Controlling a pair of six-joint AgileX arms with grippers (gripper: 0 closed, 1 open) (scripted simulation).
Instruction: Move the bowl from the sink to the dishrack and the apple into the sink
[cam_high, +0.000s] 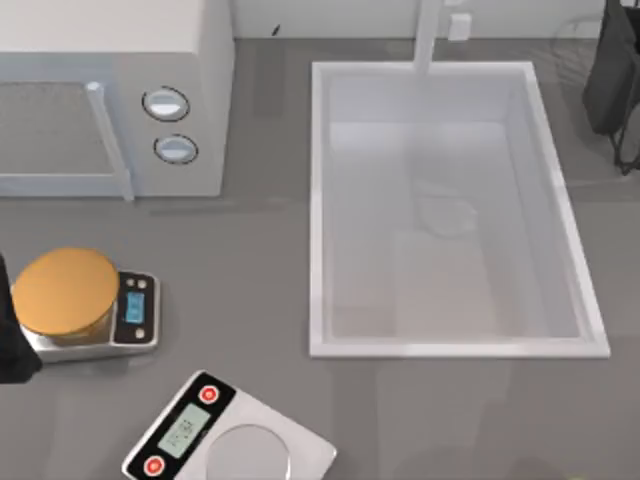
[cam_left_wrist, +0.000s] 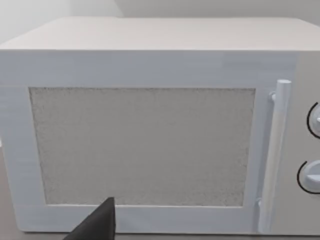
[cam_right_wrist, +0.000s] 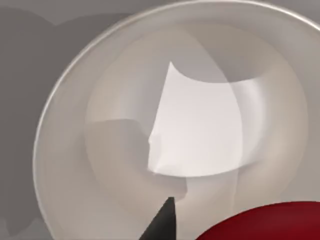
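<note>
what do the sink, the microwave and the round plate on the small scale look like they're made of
The sink looks like smooth white plastic or enamel, with soft sheen on its walls. The microwave reads as matte white painted casing; its door window looks like speckled, frosted glass. The scale plate looks like light orange-tan wood or plastic, flat with an even satin surface.
</note>
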